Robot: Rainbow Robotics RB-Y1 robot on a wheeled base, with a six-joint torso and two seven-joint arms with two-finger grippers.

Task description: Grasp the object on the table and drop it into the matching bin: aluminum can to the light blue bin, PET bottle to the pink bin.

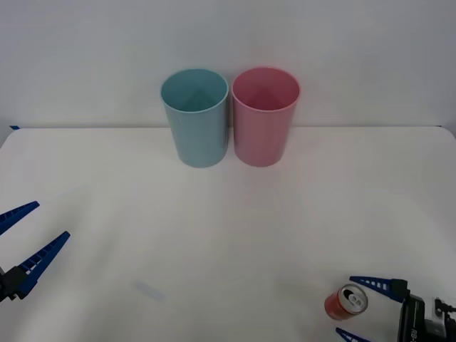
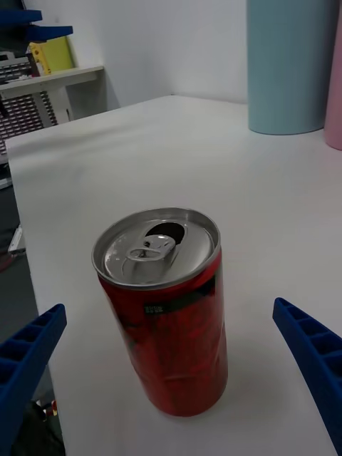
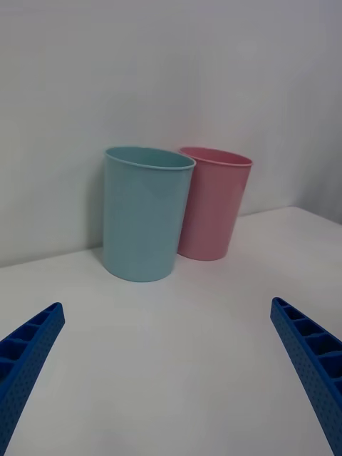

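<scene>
The light blue bin point(image 1: 195, 117) and the pink bin point(image 1: 264, 115) are seen upright side by side at the far edge of the bench point(image 1: 228, 228), nearly touching, blue one to the left of the pink. What can be seen of both interiors is bare. The red can point(image 1: 346, 301) is stood upright well nearer than the pink bin and to its right, tab opening showing on top. The right end effector point(image 1: 360, 308) is spread with the can between its fingers, no contact seen. The left end effector point(image 1: 28, 239) is spread too, far left of the can, nothing held.
</scene>
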